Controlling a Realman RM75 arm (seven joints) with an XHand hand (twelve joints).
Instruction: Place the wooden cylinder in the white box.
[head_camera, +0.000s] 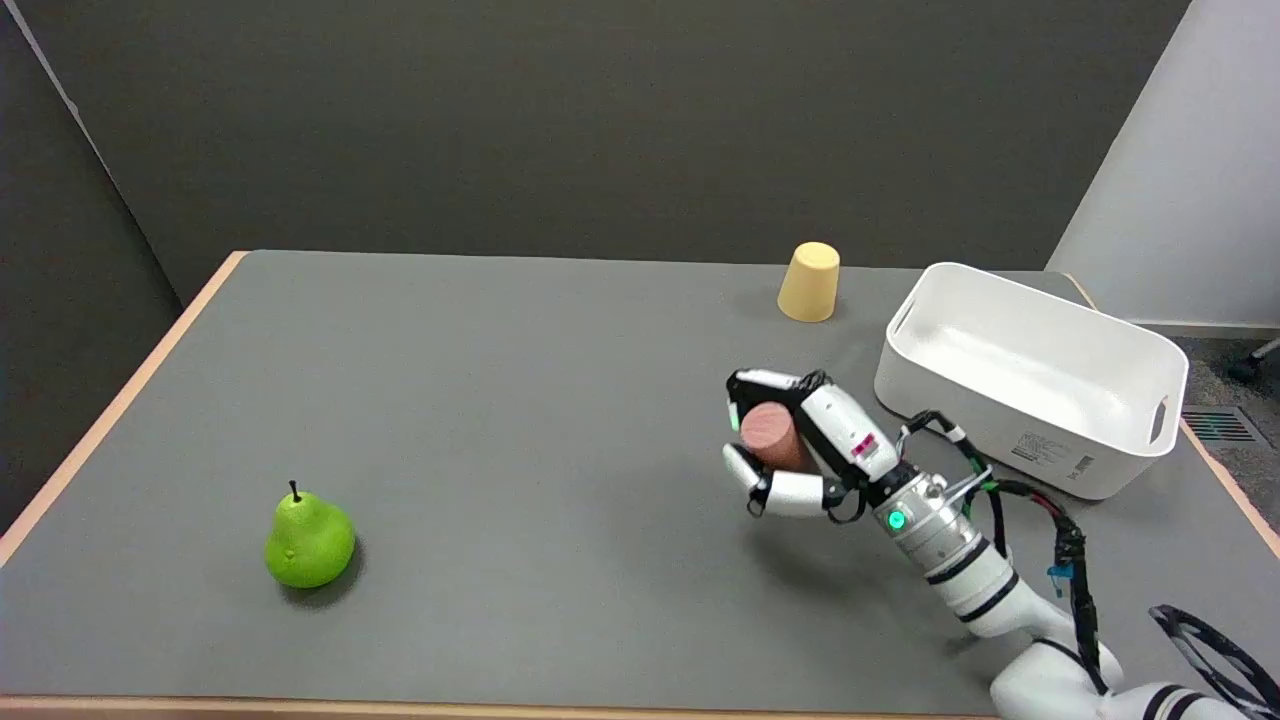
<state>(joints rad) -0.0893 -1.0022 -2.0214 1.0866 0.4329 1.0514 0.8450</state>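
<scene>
The wooden cylinder (772, 432), reddish-brown with a round flat end toward the camera, is held in my right hand (800, 445), whose fingers wrap over its top and under it. The hand is lifted above the grey table (500, 400), its shadow lying below it. The white box (1030, 375) stands to the right of the hand, near the table's right edge; its open inside shows nothing in it. The cylinder's far end is hidden by the hand.
A yellow cup (810, 282) stands upside down at the back, left of the box. A green pear (308, 540) sits at the front left. My right arm (980, 580) reaches in from the lower right, with cables along it.
</scene>
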